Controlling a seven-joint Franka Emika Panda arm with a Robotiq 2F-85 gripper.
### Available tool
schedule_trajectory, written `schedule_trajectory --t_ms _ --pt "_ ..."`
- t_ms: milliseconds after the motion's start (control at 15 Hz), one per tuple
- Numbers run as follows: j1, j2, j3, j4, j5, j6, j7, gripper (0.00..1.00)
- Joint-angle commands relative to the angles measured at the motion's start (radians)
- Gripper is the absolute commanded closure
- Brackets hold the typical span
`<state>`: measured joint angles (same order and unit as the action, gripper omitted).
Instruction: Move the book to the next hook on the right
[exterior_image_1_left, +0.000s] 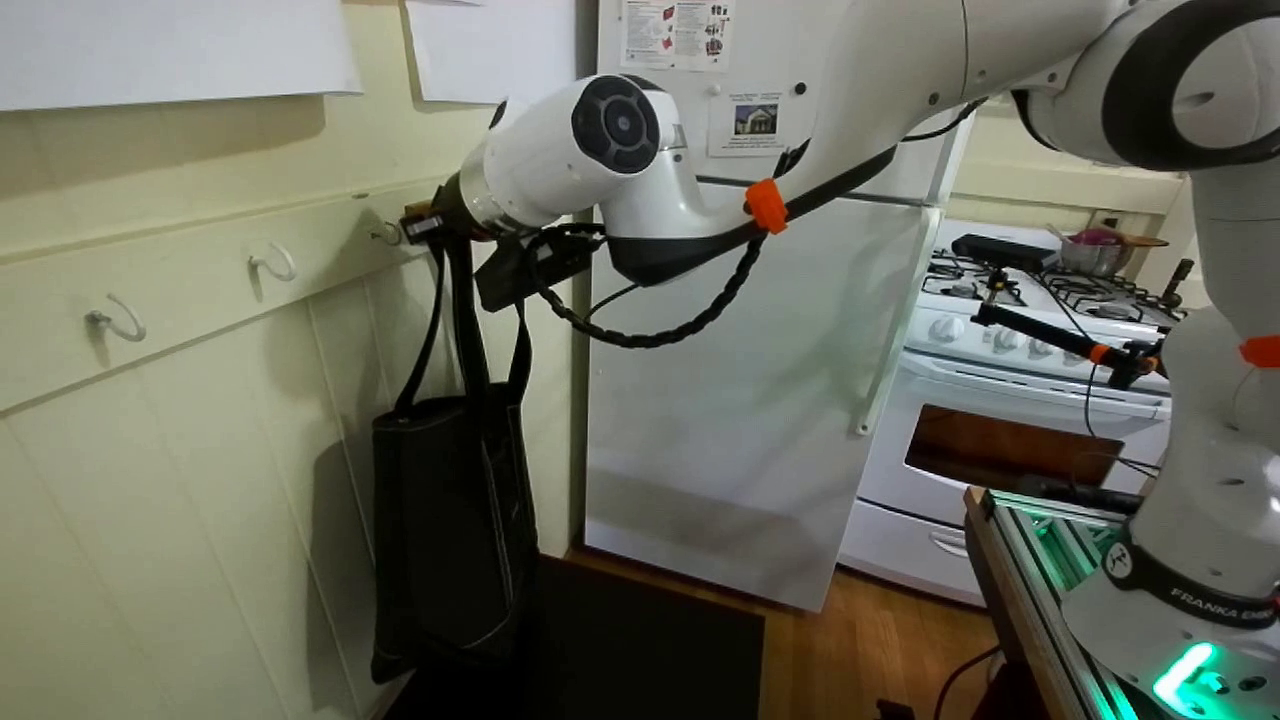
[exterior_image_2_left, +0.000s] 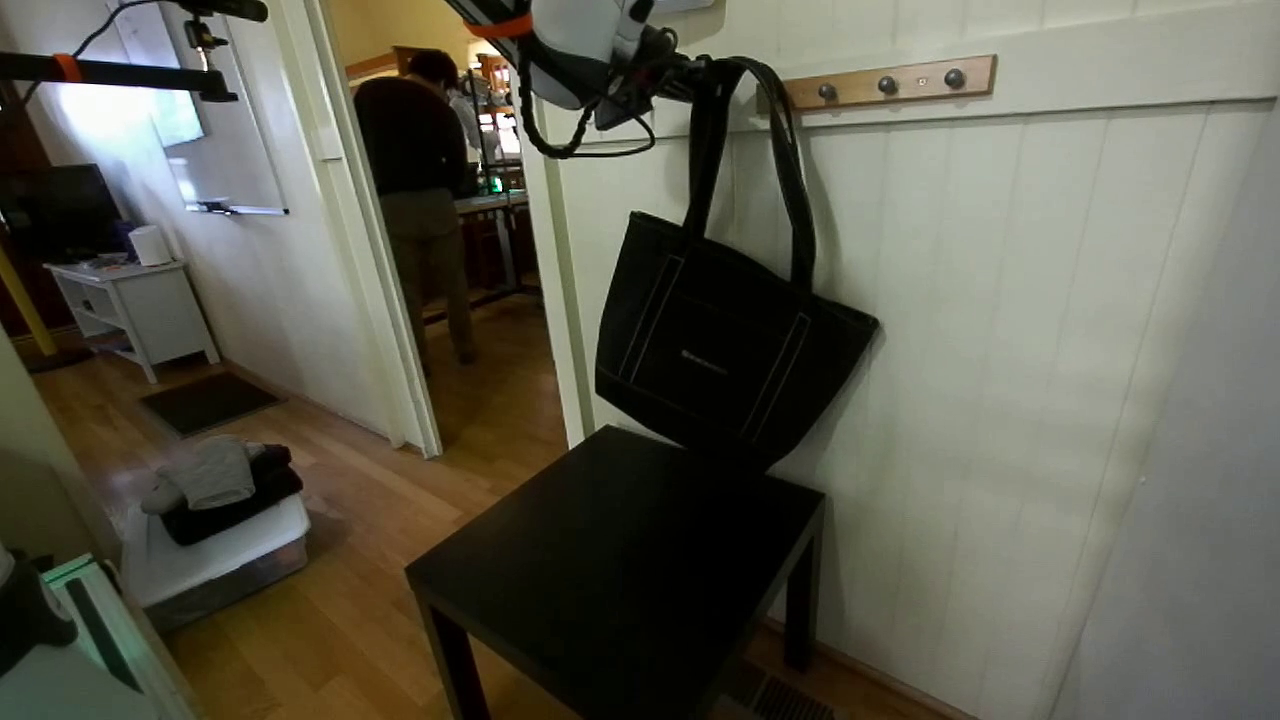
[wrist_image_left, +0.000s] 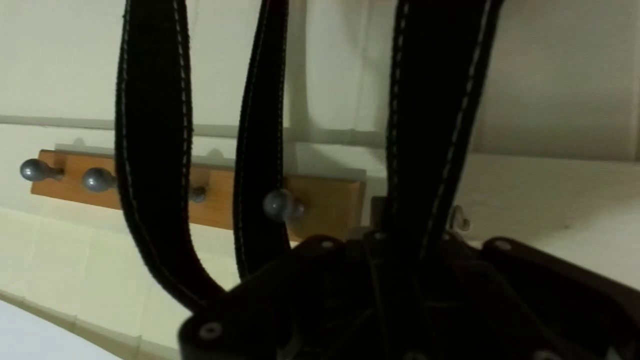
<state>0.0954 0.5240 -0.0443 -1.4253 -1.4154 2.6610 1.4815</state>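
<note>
Four rounded grey knobs (wrist_image_left: 34, 170) jut from a wooden rack (wrist_image_left: 330, 205), which we see in the wrist view behind the straps (wrist_image_left: 155, 125) of the bag (exterior_image_2_left: 735, 340). We find the bag hanging at a tilt in an exterior view, in front of a pale grooved wall (exterior_image_2_left: 1000, 300). It is soft and black, wider at the mouth than at the base, with pale stitching (exterior_image_2_left: 652, 315) and a small logo (exterior_image_2_left: 705, 362); we cannot make out its inside. Above the bag, the gripper (wrist_image_left: 407, 235) pinches the straps; whether any also bears on a knob, we cannot tell. Below the bag we see a flat black table (exterior_image_2_left: 600, 570), and cannot tell whether the two touch. Left of the bag, in an exterior view, two curved white hooks (exterior_image_1_left: 290, 268) stick out. Right of the bag stands the fridge (exterior_image_1_left: 740, 400), smooth and white, with papers (exterior_image_1_left: 678, 35) on it; farther right, the stove (exterior_image_1_left: 1010, 435) bears a bowl (exterior_image_1_left: 1090, 262) with something purplish in it. Well apart from the bag, in an exterior view, we see a plastic bin (exterior_image_2_left: 260, 575), its sides cloudy, its contents too dim to name; soft grey and black cloth (exterior_image_2_left: 225, 480) lies piled on its white lid (exterior_image_2_left: 160, 575).
</note>
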Motion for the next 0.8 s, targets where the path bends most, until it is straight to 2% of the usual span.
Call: schedule_trajectory --t_ms 0,400,600,733 --pt "-0.037 -0.018 0.021 -0.011 0.052 0.072 -0.119 0.98" --pt "-0.080 -0.015 0.038 -0.009 0.145 0.112 -0.262 0.98" --pt "-0.115 0.002 0.074 0.006 0.232 0.150 -0.369 0.98" --pt "-0.157 0.012 0.121 0.005 0.323 0.185 -0.478 0.98"
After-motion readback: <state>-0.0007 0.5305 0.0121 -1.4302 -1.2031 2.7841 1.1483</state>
